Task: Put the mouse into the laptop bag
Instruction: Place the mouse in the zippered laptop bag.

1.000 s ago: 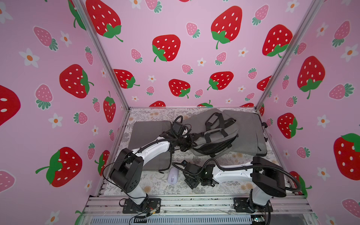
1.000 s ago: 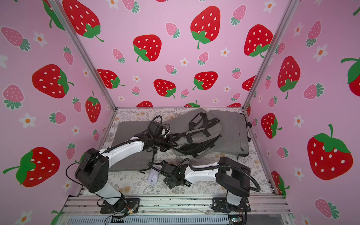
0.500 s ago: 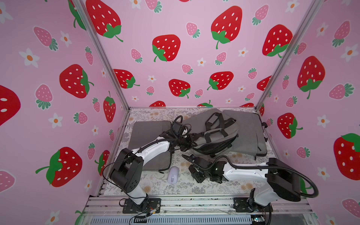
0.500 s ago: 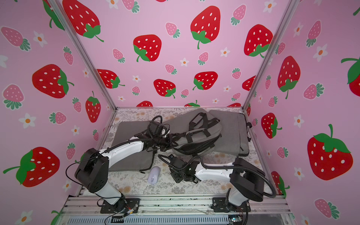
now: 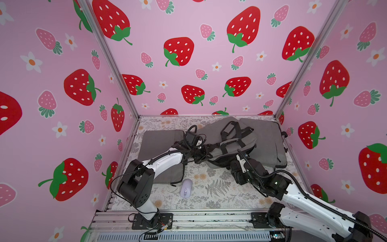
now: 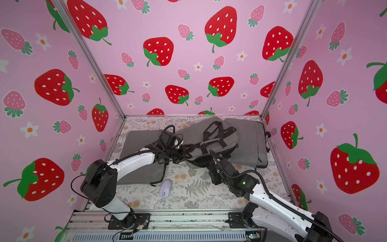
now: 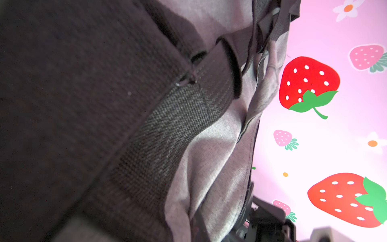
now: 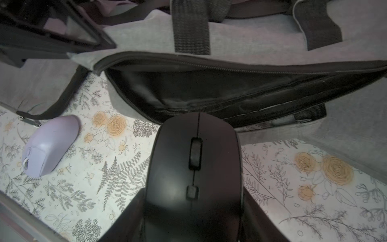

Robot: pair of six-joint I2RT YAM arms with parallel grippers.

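Note:
A black mouse (image 8: 194,167) sits between the fingers (image 8: 129,215) of my right gripper (image 8: 193,209), which is shut on it. Its nose is at the lip of the grey laptop bag's (image 8: 251,42) open zip mouth (image 8: 209,90). In both top views the right gripper (image 5: 236,167) (image 6: 213,167) is raised at the front edge of the bag (image 5: 234,144) (image 6: 217,142). My left gripper (image 5: 204,156) (image 6: 184,156) is shut on the bag's left end and holds it raised. The left wrist view is filled with bag fabric (image 7: 209,157) and a strap (image 7: 146,146).
A lilac mouse (image 5: 186,188) (image 6: 165,188) (image 8: 50,144) lies loose on the floral mat, front centre. A flat dark grey sleeve (image 5: 159,142) lies under the left arm. Another grey sleeve (image 5: 268,142) lies behind the bag, at the right wall. Pink walls close three sides.
My right gripper has moved from beside the lilac mouse to the right and back, up to the bag's mouth. The left arm and the lilac mouse have stayed put.

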